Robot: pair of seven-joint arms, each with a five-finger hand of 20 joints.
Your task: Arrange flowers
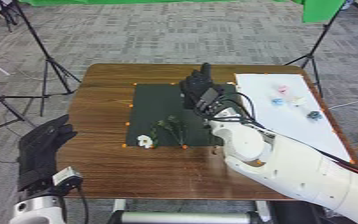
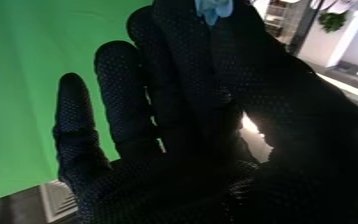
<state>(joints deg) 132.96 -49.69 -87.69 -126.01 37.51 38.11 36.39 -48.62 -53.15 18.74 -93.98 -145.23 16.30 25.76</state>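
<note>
1. A brown wooden table (image 1: pixel 100 105) stands on a floor of grey tiles (image 1: pixel 180 30).
2. Thin black stands with spread legs (image 1: pixel 31 31) rise at the left; another black stand (image 1: pixel 327 29) stands beyond the table's far right corner.
3. Green cloth (image 1: pixel 319 11) hangs at the head view's top right.
4. The right wrist view shows a green sheet (image 2: pixel 20 125), a leafy plant (image 2: pixel 333 21) and bright lighting (image 2: pixel 349 87).

"With your palm as the clock's centre, where does your right hand (image 1: pixel 200 91) point?"
"Your fingers (image 2: pixel 119 95) rise straight between eleven and twelve; at twelve, your thumb (image 2: pixel 273 75) and a finger pinch the pale blue petals (image 2: pixel 213 7)."
"And behind your glove?"
"You've a green backdrop (image 2: pixel 24 110) at ten, leafy greenery (image 2: pixel 333 21) at one."
</note>
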